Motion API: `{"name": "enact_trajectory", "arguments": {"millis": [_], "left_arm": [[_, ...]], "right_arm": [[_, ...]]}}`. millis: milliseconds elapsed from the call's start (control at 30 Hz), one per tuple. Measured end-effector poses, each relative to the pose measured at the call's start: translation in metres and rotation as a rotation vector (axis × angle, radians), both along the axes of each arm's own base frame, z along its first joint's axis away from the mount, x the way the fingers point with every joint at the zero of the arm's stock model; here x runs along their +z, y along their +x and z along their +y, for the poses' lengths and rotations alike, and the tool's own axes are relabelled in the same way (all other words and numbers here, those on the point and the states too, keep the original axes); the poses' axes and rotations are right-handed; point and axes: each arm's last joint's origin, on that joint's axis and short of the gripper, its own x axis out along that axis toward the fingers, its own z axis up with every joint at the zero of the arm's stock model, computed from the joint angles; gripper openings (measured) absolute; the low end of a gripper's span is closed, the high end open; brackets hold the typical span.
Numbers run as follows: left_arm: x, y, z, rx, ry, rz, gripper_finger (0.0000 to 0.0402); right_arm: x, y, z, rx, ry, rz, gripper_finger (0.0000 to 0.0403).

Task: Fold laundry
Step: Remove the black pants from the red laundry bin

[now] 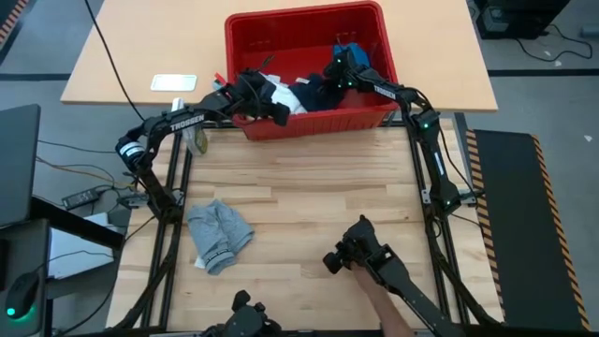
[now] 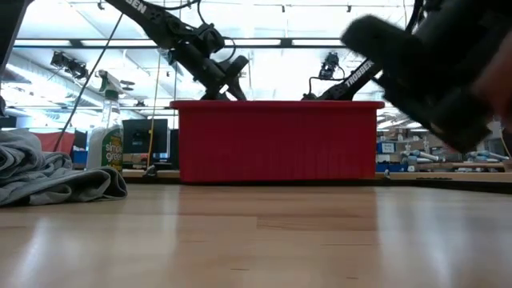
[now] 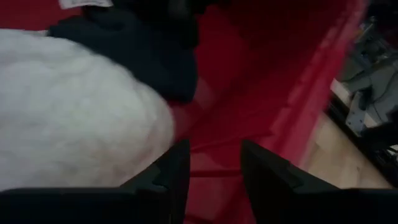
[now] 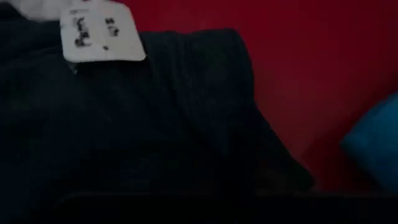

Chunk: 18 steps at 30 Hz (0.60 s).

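step: I judge I am picking the next piece out of the red basket [image 1: 245, 37]; both arms reach into it from the near rim
how to do it well: I would take one layer of the navy piece [image 1: 314, 94] near an edge, lift straight up until it clears the basket wall, and only then carry it to bare table [image 1: 309, 197]; a deep bite could drag the white cloth [image 1: 281, 96] or the blue piece [image 1: 348, 49] along with it
left claw: the left gripper [image 3: 214, 168] hangs inside the basket just beside the white cloth; its fingers [image 3: 171, 171] stand part-way apart with red floor showing between them, so I read it as holding nothing
right claw: the right gripper [image 1: 339, 73] sits low over the navy piece with the blue one close by; its fingers are hidden in the wrist view by dark cloth and I cannot tell by sight whether they have caught any
left arm pose: stretched from the table's left side, forearm angled across the near rim, wrist tipped down
right arm pose: elbow over the table's right edge, forearm sloping up and left, wrist bent down into the pile
laundry: grey shirt [image 1: 219, 234] lies crumpled on the near left of the table, well apart from the basket; navy, white and blue pieces are all in the basket
risk: a white tag [image 4: 102, 34] on the navy cloth is a poor thing to pinch
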Motion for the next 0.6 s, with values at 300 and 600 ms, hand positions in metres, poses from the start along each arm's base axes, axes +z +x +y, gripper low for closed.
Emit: {"name": "enact_trajectory", "arguments": {"millis": [300,600], "left_arm": [[-0.011,-0.015,0.012,0.104,-0.023,0.092,0.0141],[-0.002,-0.031,0.030,0.095,0.040,0.053,0.0141]], "right_arm": [[0.124,-0.008,0.007,0.045,-0.162,-0.257,0.0016],[0.271,-0.034,0.096,0.166,-0.453,-0.371,0.0016]]}}
